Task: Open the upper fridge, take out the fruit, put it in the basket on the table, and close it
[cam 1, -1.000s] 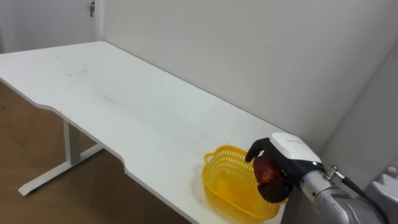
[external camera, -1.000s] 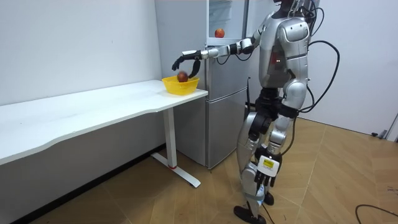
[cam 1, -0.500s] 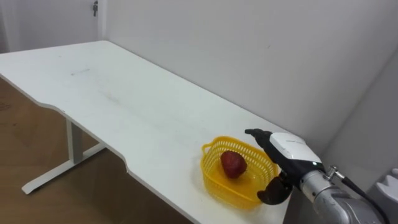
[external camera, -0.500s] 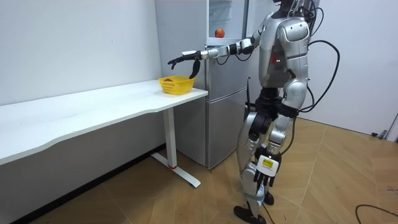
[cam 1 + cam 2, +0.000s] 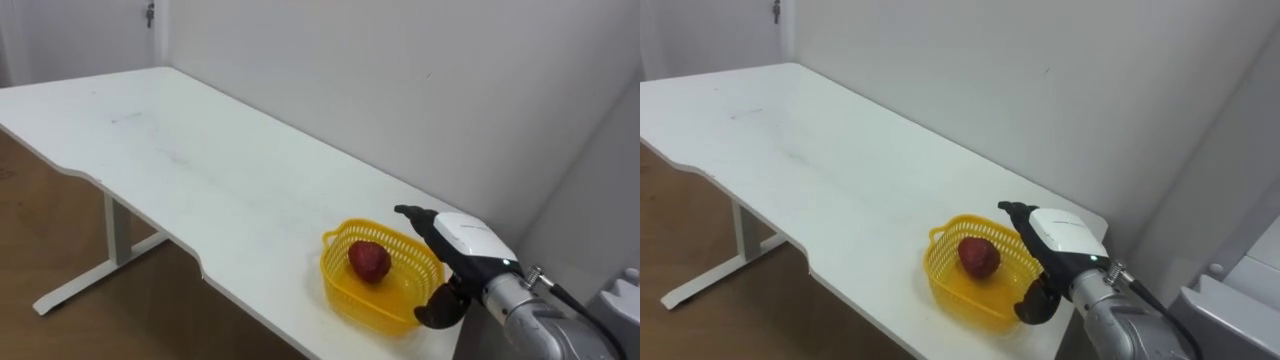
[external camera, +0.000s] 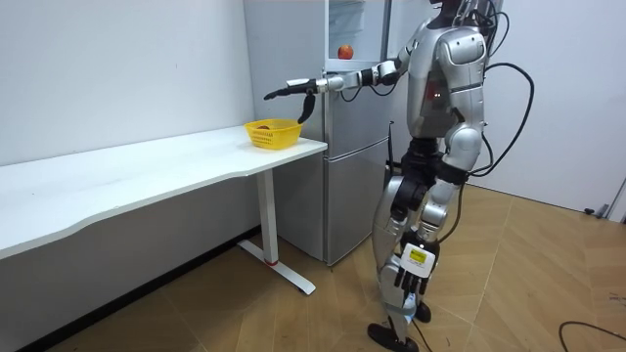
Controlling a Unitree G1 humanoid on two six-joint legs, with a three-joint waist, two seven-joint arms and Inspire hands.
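Observation:
A red apple (image 5: 369, 261) lies inside the yellow mesh basket (image 5: 340, 292), which stands near the end of the white table (image 5: 200, 180). My right hand (image 5: 462, 240) hovers just right of the basket and a little above its rim, open, with straight fingers and nothing in it. In the room view the same hand (image 6: 293, 90) is stretched out over the table's end above the basket (image 6: 272, 132). A second red apple (image 6: 344, 51) rests on a shelf in the open upper fridge. My left hand (image 6: 411, 284) hangs low beside my leg.
The grey fridge (image 6: 352, 176) stands right against the table's end, and I stand in front of it. A white wall runs along the table's far side. The table top stretches bare to the left of the basket.
One second ago my right hand held the apple over the basket. It has since opened, the apple lies in the basket, and the basket has slid slightly away from the table's end.

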